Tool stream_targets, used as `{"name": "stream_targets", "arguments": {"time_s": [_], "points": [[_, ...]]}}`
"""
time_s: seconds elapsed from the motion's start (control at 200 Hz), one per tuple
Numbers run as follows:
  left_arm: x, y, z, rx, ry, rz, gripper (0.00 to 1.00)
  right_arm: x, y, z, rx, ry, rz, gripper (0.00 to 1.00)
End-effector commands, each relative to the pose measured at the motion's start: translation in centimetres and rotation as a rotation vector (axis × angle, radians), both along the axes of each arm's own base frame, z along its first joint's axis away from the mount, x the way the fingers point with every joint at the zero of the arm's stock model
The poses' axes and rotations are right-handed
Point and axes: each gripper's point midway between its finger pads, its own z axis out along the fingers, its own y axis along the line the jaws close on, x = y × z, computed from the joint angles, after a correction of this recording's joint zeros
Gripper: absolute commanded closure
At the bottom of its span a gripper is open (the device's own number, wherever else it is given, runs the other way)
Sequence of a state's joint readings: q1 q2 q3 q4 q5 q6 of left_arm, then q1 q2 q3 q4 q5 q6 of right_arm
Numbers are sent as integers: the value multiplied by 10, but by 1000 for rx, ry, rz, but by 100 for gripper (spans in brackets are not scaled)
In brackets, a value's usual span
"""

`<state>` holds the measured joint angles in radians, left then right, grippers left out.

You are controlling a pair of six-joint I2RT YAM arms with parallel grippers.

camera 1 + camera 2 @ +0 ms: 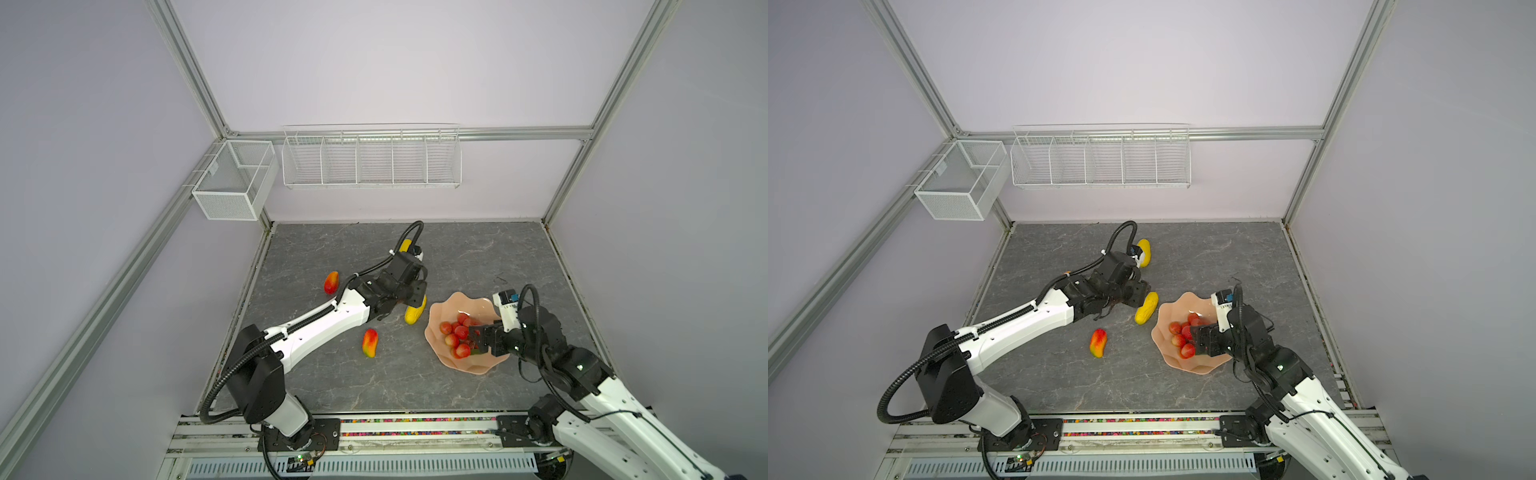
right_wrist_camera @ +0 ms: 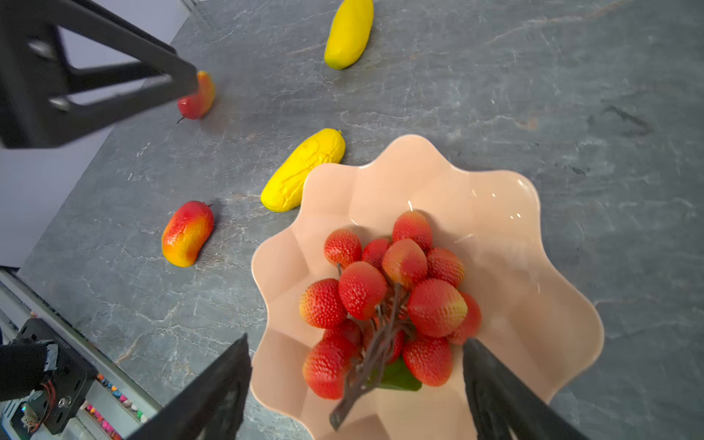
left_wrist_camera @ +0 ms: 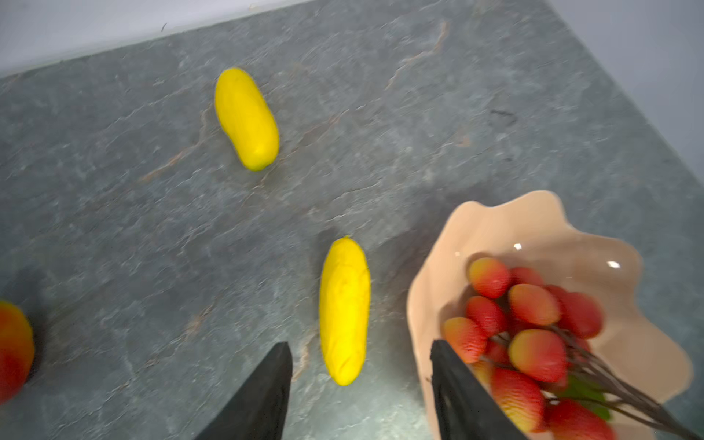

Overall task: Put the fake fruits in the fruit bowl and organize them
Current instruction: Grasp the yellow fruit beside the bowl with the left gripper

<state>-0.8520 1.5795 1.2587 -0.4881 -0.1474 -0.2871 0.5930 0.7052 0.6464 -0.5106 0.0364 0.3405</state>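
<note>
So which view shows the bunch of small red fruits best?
The right wrist view: the bunch of small red fruits is close, sharp, nearly whole. The left wrist view crops it; both top views show it small.

Bowl (image 1: 453, 305) far half free; lychee bunch (image 1: 455, 334), right tool (image 1: 473, 341) fill near half.

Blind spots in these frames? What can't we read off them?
- Red-orange fruit: cut by the frame edge and blurred in the left wrist view.
- Far yellow fruit: mostly behind the left arm in a top view.
- Near yellow fruit: bowl rim overlaps it in the right wrist view; contact unclear.
- Left gripper: jaws hidden under its own body in both top views.
</note>
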Motion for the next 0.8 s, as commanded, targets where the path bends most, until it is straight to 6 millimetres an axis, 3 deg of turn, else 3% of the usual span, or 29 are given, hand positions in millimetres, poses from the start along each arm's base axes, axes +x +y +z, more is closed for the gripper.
{"name": "stream_targets", "arguments": {"time_s": [0.0,0.225,0.48,0.795], "points": [[2,2,-39,40,104,-18,42,16,29,29,-16,-104,121,12],[15,-14,-74,82,175,-53,45,28,66,20,-53,-57,242,12],[20,-20,-99,108,227,-64,45,31,71,0,-56,-21,246,12],[19,-28,-124,105,283,-85,43,37,72,-5,-69,-10,252,12]]}}
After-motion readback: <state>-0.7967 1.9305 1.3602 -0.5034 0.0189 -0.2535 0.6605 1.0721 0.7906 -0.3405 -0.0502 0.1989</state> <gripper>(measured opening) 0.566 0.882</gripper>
